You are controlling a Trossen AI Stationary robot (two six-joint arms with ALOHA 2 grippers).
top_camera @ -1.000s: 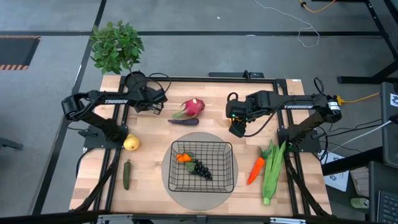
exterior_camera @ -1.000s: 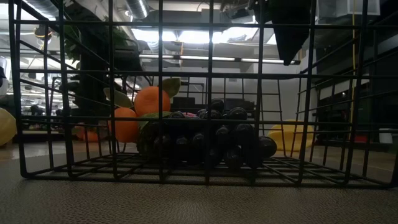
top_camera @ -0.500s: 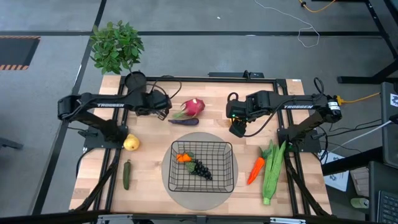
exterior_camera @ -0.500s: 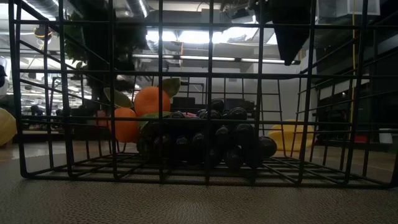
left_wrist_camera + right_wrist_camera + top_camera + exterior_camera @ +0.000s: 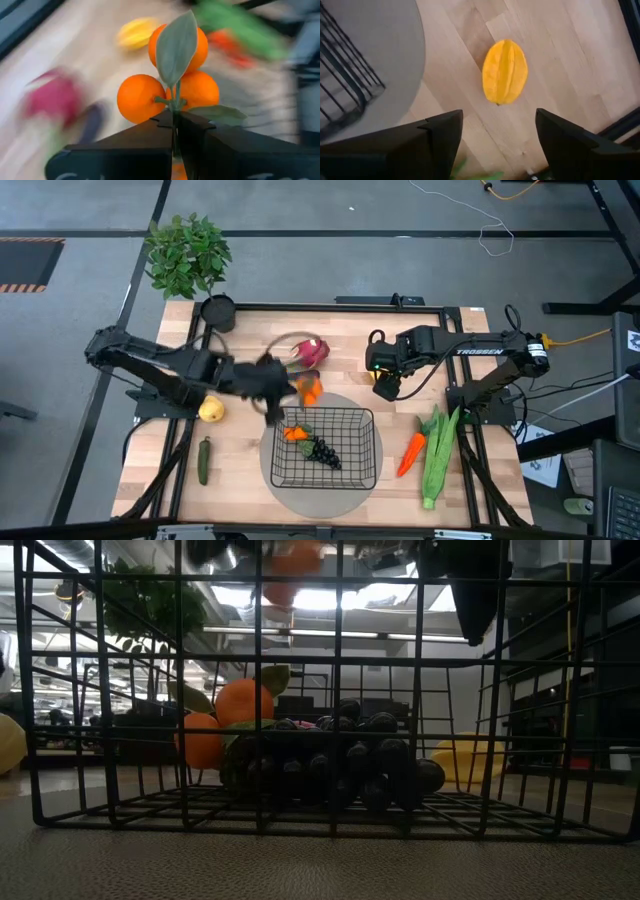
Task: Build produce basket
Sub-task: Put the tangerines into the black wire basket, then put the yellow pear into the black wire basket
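My left gripper (image 5: 288,390) is shut on a cluster of small oranges with green leaves (image 5: 170,75), in the air just beyond the far left corner of the black wire basket (image 5: 326,448). The cluster also shows high in the low view (image 5: 290,558). In the basket lie another orange cluster (image 5: 295,433) and dark grapes (image 5: 323,451). My right gripper (image 5: 497,125) is open above a yellow star fruit (image 5: 505,71) that lies on the table right of the basket's far side. My left gripper pinches the orange cluster's thin green stem (image 5: 174,109) between its two shut fingers. The fingers come from the table's left. The fruits and leaves stand out beyond the fingertips, lifted clear of the table and the basket.
A pink dragon fruit (image 5: 312,352) lies beyond the left gripper. A yellow fruit (image 5: 210,410) and a cucumber (image 5: 203,461) lie at the left, a carrot (image 5: 411,452) and a green husk (image 5: 438,455) at the right. A potted plant (image 5: 187,255) and a black pot (image 5: 217,310) stand far left.
My left gripper has swung fast from the far left of the table toward the right and near side, to the basket's far left corner, carrying the orange cluster. My right gripper has stayed in place and open.
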